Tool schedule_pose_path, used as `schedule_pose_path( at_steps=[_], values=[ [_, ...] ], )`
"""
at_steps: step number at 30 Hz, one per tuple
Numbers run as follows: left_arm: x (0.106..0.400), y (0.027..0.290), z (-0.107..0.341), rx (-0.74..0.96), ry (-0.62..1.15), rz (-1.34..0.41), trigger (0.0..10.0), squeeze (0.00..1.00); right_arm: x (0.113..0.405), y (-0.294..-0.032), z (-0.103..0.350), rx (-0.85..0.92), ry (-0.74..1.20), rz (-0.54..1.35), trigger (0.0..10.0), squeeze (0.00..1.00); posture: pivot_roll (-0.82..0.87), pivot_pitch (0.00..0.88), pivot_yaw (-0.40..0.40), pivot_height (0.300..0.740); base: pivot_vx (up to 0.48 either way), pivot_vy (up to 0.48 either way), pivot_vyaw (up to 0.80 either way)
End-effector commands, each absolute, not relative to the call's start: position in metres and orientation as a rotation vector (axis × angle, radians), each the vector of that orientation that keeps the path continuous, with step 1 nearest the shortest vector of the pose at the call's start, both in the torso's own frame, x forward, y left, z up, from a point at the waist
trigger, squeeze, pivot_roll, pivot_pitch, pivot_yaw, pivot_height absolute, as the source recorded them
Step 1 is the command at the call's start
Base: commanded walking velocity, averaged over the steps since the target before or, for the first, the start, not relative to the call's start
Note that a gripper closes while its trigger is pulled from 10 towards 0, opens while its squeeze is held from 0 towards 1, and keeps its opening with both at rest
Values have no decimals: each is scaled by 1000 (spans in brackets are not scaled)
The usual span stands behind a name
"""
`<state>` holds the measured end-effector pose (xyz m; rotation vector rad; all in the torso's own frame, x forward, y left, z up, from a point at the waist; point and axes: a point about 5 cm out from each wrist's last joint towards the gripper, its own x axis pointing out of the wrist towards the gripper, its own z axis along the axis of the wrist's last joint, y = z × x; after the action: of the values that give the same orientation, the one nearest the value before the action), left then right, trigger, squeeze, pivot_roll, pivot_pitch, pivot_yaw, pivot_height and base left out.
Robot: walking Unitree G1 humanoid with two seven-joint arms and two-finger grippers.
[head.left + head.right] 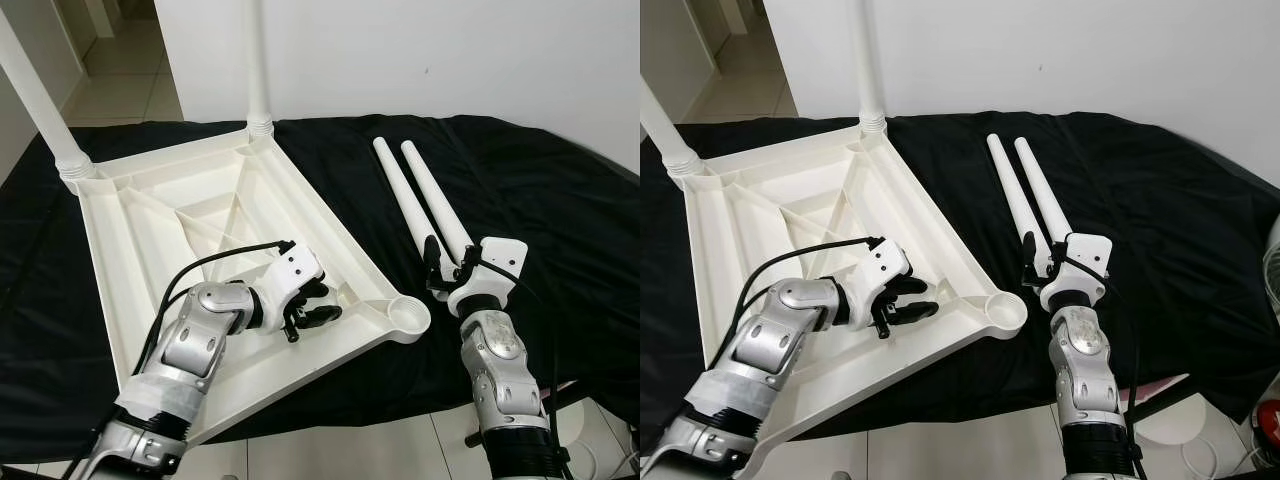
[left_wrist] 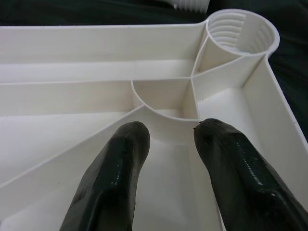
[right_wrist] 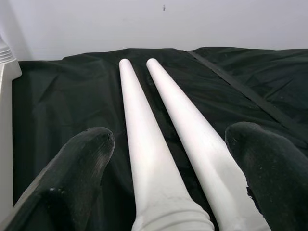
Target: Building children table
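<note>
Two loose legs (image 1: 425,205) lie side by side on the black cloth (image 1: 560,200), right of the upturned top (image 1: 150,200). Hollow plastic: probably light, stiff, slick, so grip near the threaded end. Right gripper (image 3: 168,159) is open, straddling both legs there. Left gripper (image 2: 168,139) is open, inside the top near the empty socket (image 1: 408,316).

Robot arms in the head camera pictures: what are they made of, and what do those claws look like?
Both arms have glossy silver shells with black joints. A white block at each wrist carries the claw: left claw, right claw, each with two rounded black fingers. Black cables loop along both forearms, and the left arm has a whitish band wrapped around it.
</note>
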<state>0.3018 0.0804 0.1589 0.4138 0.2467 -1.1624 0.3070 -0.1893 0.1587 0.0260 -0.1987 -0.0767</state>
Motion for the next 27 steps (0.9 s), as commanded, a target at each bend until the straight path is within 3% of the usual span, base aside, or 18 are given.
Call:
schedule_pose_path(
  at_steps=[1,13,14,16,17,18,22,23,24,25,26,27],
  values=[
    [302,86,150,439,282,-1058,10000,0,306,-190,155,23,-186,-82,10000,0,51,100,-12,740,0,0,0],
    [286,83,156,498,299,-1157,10000,0,307,-190,154,27,-184,-82,10000,0,55,96,-7,740,0,0,0],
    [286,84,154,526,310,-1144,8667,0,307,-189,154,28,-185,-82,10000,0,55,97,-6,740,0,0,0],
    [286,84,152,543,317,-1134,8667,0,307,-189,154,28,-185,-82,10000,0,55,97,-6,740,0,0,0],
    [288,85,150,566,321,-1112,3882,0,307,-189,154,30,-185,-82,10000,0,55,97,-6,740,0,0,0],
    [289,85,150,576,325,-1096,4471,0,308,-189,153,32,-185,-82,10000,0,58,95,-5,740,0,0,0],
    [291,87,148,607,340,-1077,4627,0,308,-188,153,39,-184,-83,10000,0,59,95,-3,740,0,0,0],
    [291,88,146,625,349,-1070,5137,0,308,-188,153,40,-184,-83,10000,0,59,94,-1,740,0,0,0],
    [291,89,145,643,350,-1067,4235,0,308,-188,153,40,-185,-84,10000,0,59,94,-1,740,0,0,0],
    [291,89,145,643,350,-1067,4235,0,308,-188,153,40,-185,-84,10000,0,59,94,-1,740,0,0,0],
    [293,92,145,654,351,-1050,0,0,308,-188,153,41,-186,-84,10000,0,59,94,1,740,0,0,0],
    [294,95,145,672,353,-1040,0,0,308,-188,153,42,-186,-84,10000,0,59,94,2,740,0,0,0]
  ],
)
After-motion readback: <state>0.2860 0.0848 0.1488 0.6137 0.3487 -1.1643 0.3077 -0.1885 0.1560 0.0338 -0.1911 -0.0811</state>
